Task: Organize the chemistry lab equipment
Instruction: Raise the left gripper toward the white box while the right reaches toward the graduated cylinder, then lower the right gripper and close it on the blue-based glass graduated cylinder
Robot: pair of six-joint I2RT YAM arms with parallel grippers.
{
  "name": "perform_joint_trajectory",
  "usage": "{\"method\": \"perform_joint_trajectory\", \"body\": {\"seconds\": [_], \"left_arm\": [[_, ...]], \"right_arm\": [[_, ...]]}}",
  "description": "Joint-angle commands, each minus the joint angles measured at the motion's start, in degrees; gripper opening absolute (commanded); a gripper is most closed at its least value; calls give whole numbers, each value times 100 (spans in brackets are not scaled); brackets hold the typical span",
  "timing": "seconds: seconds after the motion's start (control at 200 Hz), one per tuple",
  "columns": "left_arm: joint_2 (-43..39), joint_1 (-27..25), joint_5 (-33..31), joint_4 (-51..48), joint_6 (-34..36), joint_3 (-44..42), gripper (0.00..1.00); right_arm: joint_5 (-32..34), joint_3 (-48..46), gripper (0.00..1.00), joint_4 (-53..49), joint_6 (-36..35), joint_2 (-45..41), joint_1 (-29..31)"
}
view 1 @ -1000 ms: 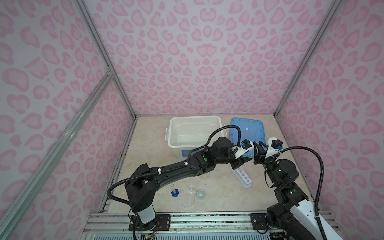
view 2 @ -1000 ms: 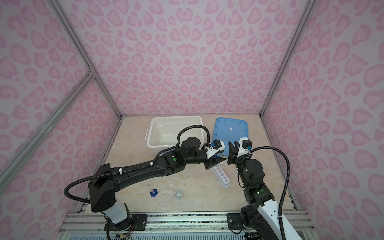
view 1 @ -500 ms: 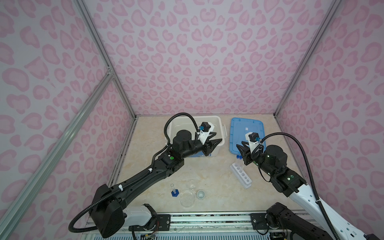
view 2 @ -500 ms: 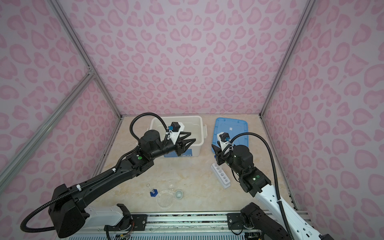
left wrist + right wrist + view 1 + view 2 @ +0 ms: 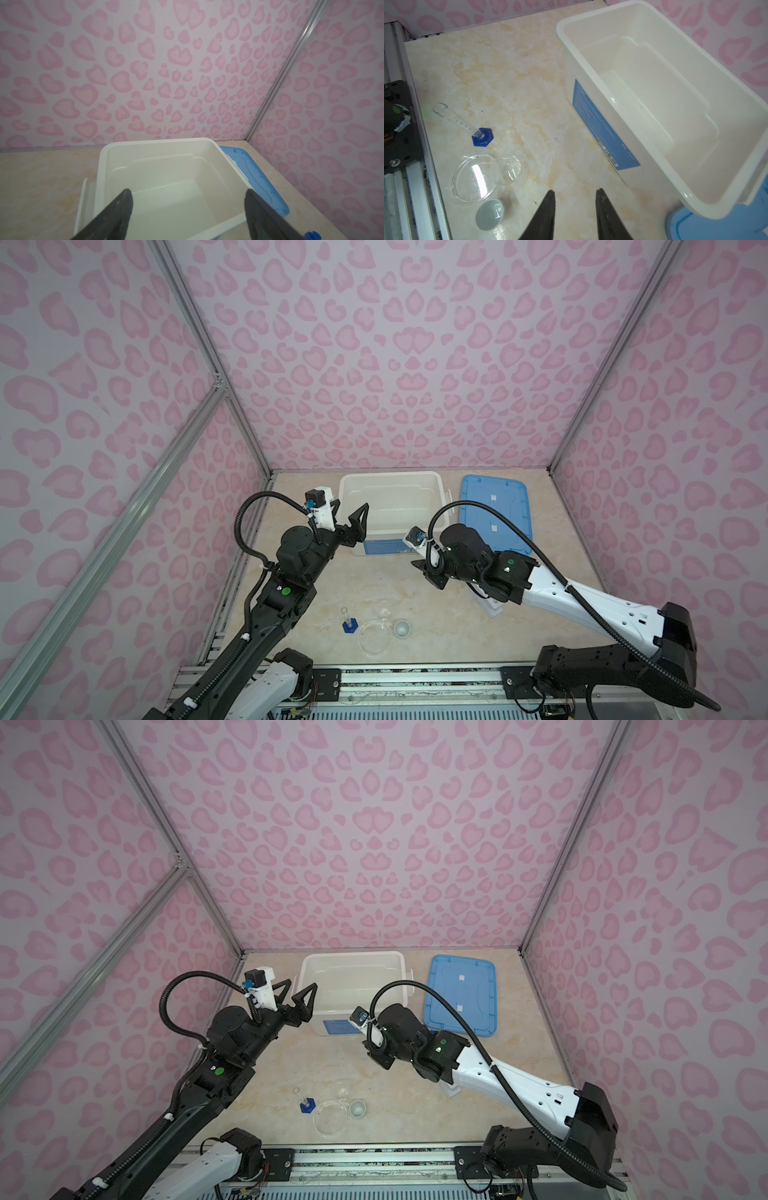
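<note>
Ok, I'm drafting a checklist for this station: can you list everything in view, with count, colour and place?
white bin: 1, white with blue label, back of table, nothing visible inside
blue lid: 1, blue, flat, right of the bin
cylinder: 1, clear on blue base, standing, front
round dish: 1, clear, right of the cylinder
small dish: 1, clear, beside the round dish
cup: 1, pale, right of the round dish
rack: 1, white, mostly hidden under the right arm
table: 1, beige marble
left gripper: 1, black, open, at the bin's front left corner
right gripper: 1, black, open, over the table before the bin
</note>
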Motion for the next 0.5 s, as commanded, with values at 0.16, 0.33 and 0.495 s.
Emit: {"method": "perform_joint_trajectory", "body": {"seconds": [0.16,0.33,0.495], "left_arm": [[-819,1151,-444,-432,-784,-753,87],[-518,1519,-380,-632,-1069,-871,85],[-297,1517,-268,-255,-1052,-1135,88]], "right_arm": [[-1338,-101,42,1210,-32,1020,321],[-1889,-512,48,2295,-32,1272,476],[-2288,-753,48,3016,3,1583,540]]}}
